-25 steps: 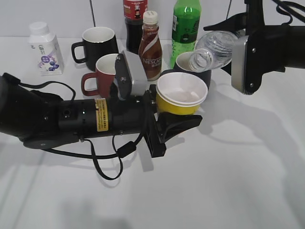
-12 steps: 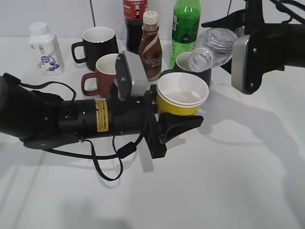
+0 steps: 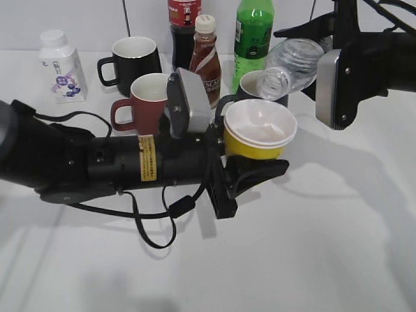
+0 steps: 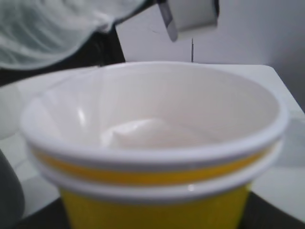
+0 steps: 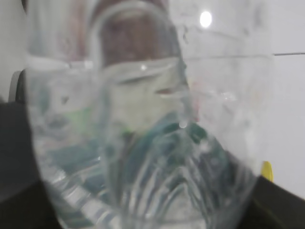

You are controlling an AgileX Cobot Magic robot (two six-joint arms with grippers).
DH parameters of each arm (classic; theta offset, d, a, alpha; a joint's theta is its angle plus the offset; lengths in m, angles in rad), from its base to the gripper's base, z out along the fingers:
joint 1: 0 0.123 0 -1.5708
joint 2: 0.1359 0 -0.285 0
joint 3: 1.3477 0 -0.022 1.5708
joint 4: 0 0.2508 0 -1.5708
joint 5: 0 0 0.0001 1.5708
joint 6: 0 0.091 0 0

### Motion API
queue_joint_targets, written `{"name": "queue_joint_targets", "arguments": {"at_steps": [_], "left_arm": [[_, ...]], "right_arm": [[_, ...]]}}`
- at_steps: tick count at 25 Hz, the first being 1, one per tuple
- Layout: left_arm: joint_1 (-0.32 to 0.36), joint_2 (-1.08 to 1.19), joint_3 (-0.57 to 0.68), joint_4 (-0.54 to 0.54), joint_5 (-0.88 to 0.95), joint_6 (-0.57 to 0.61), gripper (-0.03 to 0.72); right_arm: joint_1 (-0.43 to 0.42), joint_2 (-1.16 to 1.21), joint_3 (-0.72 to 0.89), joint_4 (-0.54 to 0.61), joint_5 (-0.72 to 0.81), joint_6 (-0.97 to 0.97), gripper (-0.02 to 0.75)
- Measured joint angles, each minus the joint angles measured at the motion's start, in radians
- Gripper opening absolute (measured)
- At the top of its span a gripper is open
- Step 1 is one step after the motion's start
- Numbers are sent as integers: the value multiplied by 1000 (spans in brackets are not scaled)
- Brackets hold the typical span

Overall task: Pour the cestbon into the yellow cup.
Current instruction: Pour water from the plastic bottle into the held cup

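My left gripper is shut on the yellow cup and holds it upright above the table. The cup has a white rim and white inside, and it fills the left wrist view. My right gripper is shut on the cestbon, a clear bottle tipped on its side. The bottle's mouth points left and down, just above the cup's far rim. The bottle fills the right wrist view, and its blurred body shows at the top left of the left wrist view. The jaws themselves show only as dark edges at the bottom corners of both wrist views.
Behind the cup stand a dark mug, a red mug, a black mug, a brown Nescafe bottle, a bright green bottle, a dark red-labelled bottle and a small white bottle.
My left arm has moved the yellow cup a little to the right, closer under the bottle's mouth. The bottle and the right arm have barely moved.
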Motion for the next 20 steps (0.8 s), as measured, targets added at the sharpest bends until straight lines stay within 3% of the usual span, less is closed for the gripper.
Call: {"name": "queue_joint_targets", "arguments": {"at_steps": [20], "left_arm": [[-1,0,-16,45,44,-7,383]], "right_arm": [[0,0,0,-1,-1,-87,459]]}}
